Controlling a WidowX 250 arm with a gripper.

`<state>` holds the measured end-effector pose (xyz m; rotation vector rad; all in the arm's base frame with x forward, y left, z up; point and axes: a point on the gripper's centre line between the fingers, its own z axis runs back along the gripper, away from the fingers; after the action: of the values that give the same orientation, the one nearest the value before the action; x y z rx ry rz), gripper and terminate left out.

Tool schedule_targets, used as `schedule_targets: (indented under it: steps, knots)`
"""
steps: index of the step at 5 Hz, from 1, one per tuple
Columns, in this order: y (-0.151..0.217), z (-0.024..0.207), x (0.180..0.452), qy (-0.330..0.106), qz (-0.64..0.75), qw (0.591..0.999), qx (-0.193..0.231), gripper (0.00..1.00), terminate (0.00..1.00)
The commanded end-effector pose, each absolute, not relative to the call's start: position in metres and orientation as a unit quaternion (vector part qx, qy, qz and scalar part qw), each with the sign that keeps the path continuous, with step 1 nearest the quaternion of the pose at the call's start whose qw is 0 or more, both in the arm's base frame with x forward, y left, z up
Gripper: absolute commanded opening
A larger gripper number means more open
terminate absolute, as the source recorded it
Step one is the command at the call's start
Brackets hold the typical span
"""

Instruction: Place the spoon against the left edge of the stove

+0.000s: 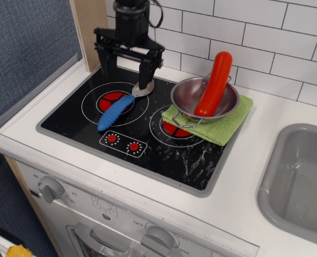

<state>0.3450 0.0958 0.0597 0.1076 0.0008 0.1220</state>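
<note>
The spoon (118,108) lies on the left burner of the black stove (142,136). Its blue ribbed handle points to the front left and its silver bowl to the back right. My gripper (125,72) hangs over the back of the left burner with its jaws wide open and empty. One finger (145,75) stands just above the spoon's bowl, and the other is near the stove's back left corner.
A red sausage toy (213,84) leans in a metal bowl (204,100) on a green cloth (223,123) over the right burner. A grey sink (297,182) is at the right. A wooden post (89,29) and tiled wall stand behind.
</note>
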Motion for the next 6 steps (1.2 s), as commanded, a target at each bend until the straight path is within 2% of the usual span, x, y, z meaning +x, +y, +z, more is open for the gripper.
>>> schedule_targets:
  steps: [1,3,4,6]
  knots:
    - [0.099,0.041,0.353,-0.038,0.039,0.998,0.040,1.00,0.00]
    - [0.114,0.016,0.347,-0.009,0.046,0.998,0.035,1.00,0.00]
    - [0.113,0.010,0.347,0.012,0.041,0.998,0.039,0.00,0.00]
    - [0.113,0.021,0.341,0.003,0.040,0.998,0.045,0.00,0.00]
